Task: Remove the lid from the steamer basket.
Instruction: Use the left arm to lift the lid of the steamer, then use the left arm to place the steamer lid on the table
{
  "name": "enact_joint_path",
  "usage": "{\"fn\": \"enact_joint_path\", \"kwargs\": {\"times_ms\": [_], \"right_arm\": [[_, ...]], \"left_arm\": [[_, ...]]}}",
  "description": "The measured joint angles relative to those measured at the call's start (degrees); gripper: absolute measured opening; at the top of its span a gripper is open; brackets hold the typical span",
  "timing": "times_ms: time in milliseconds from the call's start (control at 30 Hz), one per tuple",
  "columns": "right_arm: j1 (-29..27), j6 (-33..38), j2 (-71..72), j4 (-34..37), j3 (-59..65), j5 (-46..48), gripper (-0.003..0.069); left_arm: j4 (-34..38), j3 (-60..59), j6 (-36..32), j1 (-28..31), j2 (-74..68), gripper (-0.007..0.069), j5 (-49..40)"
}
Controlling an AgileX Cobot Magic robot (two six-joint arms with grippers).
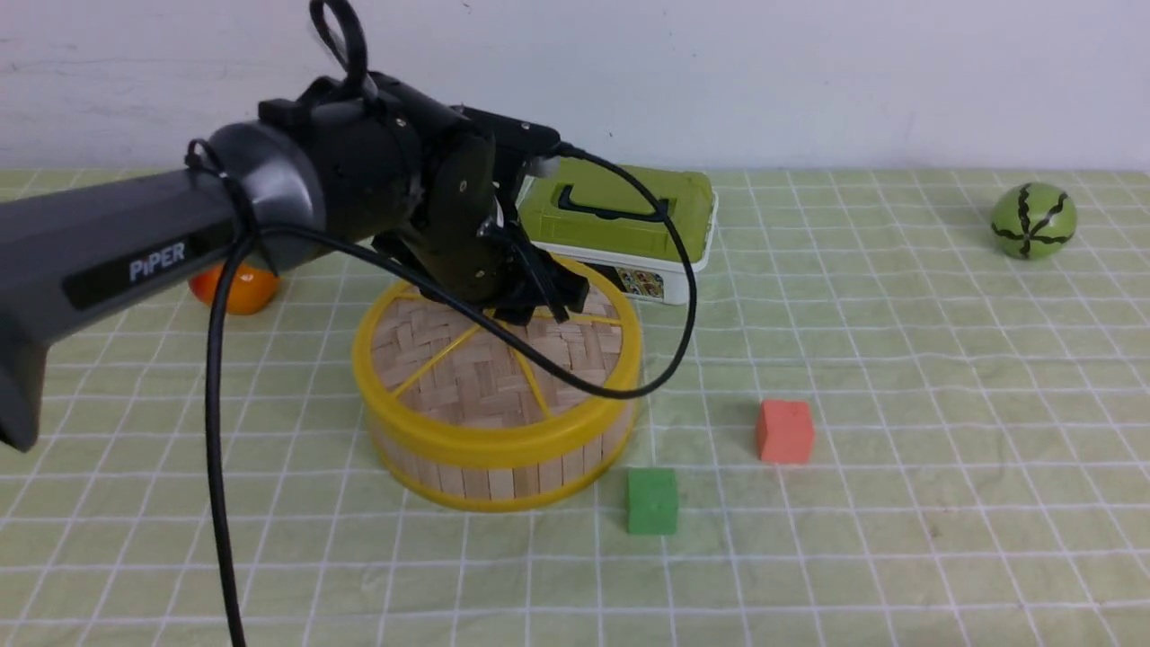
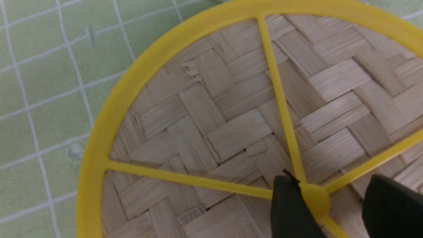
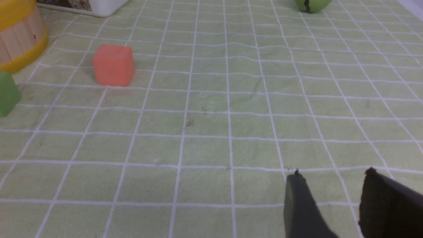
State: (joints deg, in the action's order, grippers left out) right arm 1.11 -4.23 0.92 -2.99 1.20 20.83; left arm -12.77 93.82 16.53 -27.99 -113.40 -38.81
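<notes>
The left claw (image 2: 335,206), spread, straddles the centre knob (image 2: 315,198) of the lid (image 1: 467,368), which sits on the steamer basket (image 1: 490,476) directly beneath it. The right claw (image 3: 333,205), also spread, hovers well apart over the tabletop (image 3: 211,132).

The front camera sits at the near edge of the surface (image 1: 898,557), well above it, facing forward to the wall (image 1: 809,72) behind its far edge. The left wrist camera looks steeply down, very near the lid (image 2: 231,132), which the front view also shows. The right wrist camera faces low across the surface, sharing the orange cube (image 3: 113,65) and steamer basket (image 3: 19,39) with the front view.
</notes>
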Motion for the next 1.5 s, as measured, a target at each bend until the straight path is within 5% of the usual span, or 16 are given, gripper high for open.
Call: {"fn": "enact_joint_path", "kwargs": {"times_ms": [300, 733, 933, 1200, 1500], "right_arm": [[0.0, 0.0, 0.0, 0.0, 0.0, 0.0, 0.0241], [0.0, 0.0, 0.0, 0.0, 0.0, 0.0, 0.0241], [0.0, 0.0, 0.0, 0.0, 0.0, 0.0, 0.0241], [0.0, 0.0, 0.0, 0.0, 0.0, 0.0, 0.0241], [0.0, 0.0, 0.0, 0.0, 0.0, 0.0, 0.0241]], "left_arm": [[-1.31, 0.11, 1.74, -0.04, -0.28, 0.0106, 0.06], [-4.17, 1.65, 4.71, 1.09, 12.46, 0.0106, -3.3], [-8.1, -6.74, 10.0, 10.57, 27.1, 0.0106, -3.56], [-9.02, -31.32, 18.31, 21.95, 26.53, 0.0106, 16.17], [-15.51, -33.36, 23.2, 24.44, 14.84, 0.0106, 23.81]]}}
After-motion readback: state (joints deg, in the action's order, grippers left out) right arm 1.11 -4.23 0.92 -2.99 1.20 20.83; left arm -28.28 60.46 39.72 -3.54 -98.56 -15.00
